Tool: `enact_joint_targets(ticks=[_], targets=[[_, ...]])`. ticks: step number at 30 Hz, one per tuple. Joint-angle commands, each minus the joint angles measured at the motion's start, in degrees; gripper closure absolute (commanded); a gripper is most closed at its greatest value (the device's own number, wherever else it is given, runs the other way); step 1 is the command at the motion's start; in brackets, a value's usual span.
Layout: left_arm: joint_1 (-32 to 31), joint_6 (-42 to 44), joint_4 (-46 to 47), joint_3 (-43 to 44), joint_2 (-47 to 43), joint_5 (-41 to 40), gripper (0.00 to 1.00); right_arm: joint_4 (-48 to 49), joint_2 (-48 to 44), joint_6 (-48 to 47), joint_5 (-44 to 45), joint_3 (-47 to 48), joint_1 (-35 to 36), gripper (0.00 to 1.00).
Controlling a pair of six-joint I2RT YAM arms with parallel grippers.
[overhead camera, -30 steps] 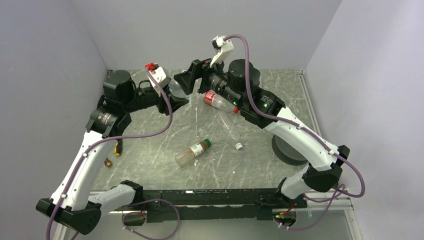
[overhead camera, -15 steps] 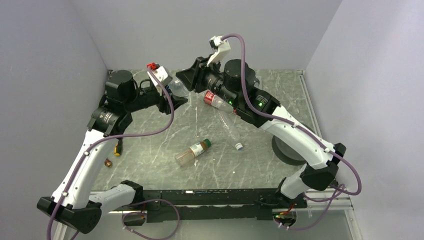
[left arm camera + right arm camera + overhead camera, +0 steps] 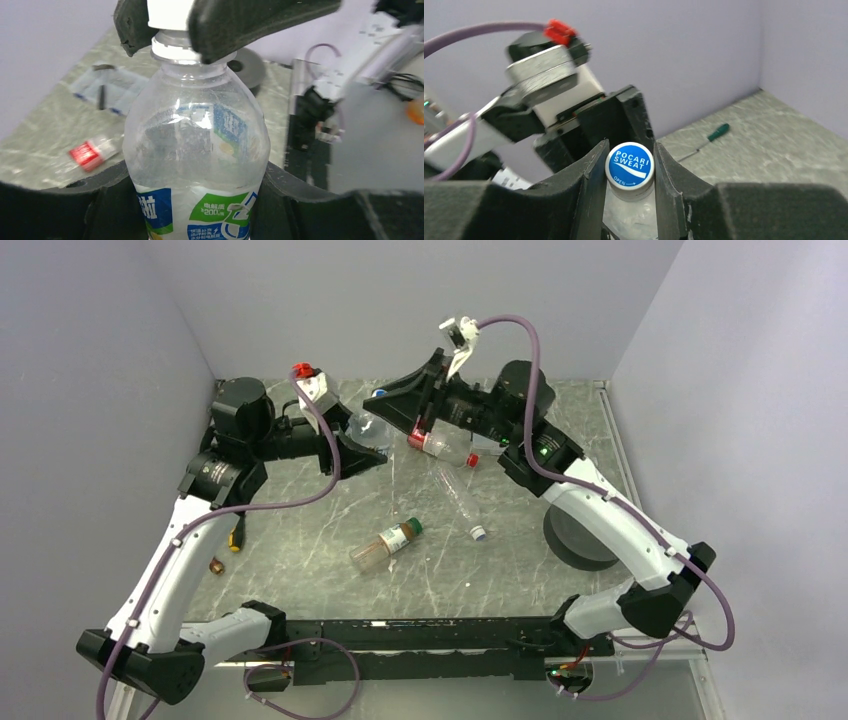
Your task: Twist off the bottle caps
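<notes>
Bottle cap [image 3: 630,164], white with a blue printed top, is pinched from both sides by the right tool [image 3: 629,167], whose fingers are seen pressed against its rim. The bottle cap is on the neck of the blue-white labelled bottle [image 3: 195,150], which is held above the surface [image 3: 300,530] toward the far wall. The body of this bottle is clamped between the fingers of the left tool [image 3: 195,220].

The step in hand is judged to be the twisting-off of this cap. The thread appears to have been loosened at least in part; the cap stands raised, with a gap above the neck ring. A turn of the right wrist about the bottle's axis is called for next, with the body kept from spinning by the left tool, and then a pull away along the neck.

Three more are laid on the surface on the near side of the held bottle: the red-label bottle [image 3: 432,442] closest to it, the slim clear bottle [image 3: 460,495] further off, and the amber bottle [image 3: 385,545] furthest. Their caps appear to be on, so most of the task is judged to be undone.
</notes>
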Motion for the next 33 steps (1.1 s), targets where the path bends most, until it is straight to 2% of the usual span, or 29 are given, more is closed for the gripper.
enact_joint_targets(ticks=[1, 3, 7, 11, 12, 13, 14, 15, 17, 19, 23, 28, 31, 33], targets=[[-0.6, -10.0, 5.7, 0.6, 0.5, 17.2, 0.84, 20.6, -3.9, 3.8, -20.3, -5.2, -2.7, 1.0], [-0.6, -14.2, 8.2, 0.4, 1.1, 20.1, 0.84, 23.4, -3.8, 4.7, -24.2, -6.1, -2.8, 1.0], [-0.6, -20.9, 13.2, 0.2, 2.3, 24.1, 0.84, 22.6, -2.7, 4.0, -27.6, -5.6, -2.8, 1.0], [-0.6, -16.9, 9.6, 1.2, 2.5, 22.7, 0.85, 18.3, -2.7, 0.9, -26.3, -5.7, -3.3, 0.97], [-0.6, -14.8, 7.9, 1.6, 2.5, 21.7, 0.85, 16.9, -2.9, 0.1, -25.0, -5.6, -3.4, 0.87], [-0.6, -12.9, 6.3, 1.9, 2.3, 20.5, 0.85, 14.6, -3.1, -1.0, -22.8, -5.4, -3.5, 0.65], [-0.6, -10.6, 4.6, 2.1, 2.1, 19.0, 0.85, 11.6, -3.2, -2.0, -19.0, -4.7, -3.5, 0.4], [-0.6, -8.4, 2.7, 2.3, 1.8, 17.2, 0.85, 8.8, -3.4, -3.0, -15.8, -3.8, -3.5, 0.25], [-0.6, -4.4, 0.9, 2.3, 1.1, 13.2, 0.86, 3.9, -3.4, -4.3, -9.1, -2.0, -3.5, 0.1], [-0.6, 0.3, -0.2, 2.0, 0.4, 8.7, 0.86, 1.3, -3.9, -4.2, -3.1, -0.8, -3.4, 0.02], [-0.6, 5.4, 0.4, 0.6, -1.3, -0.4, 0.85, -2.5, -4.4, -2.9, 7.6, 1.1, -2.2, 0.0], [-0.6, 9.4, 0.8, -0.4, -2.0, -8.9, 0.85, -12.3, 0.2, -6.1, 23.8, 9.7, 5.3, 0.0], [-0.6, 10.1, 0.8, -0.7, -2.0, -10.6, 0.85, -17.2, 4.6, -5.7, 27.7, 16.3, 7.1, 0.02], [-0.6, 10.2, 0.5, -0.6, -2.0, -10.7, 0.85, -16.5, 5.3, -5.1, 27.4, 16.3, 7.3, 0.03]])
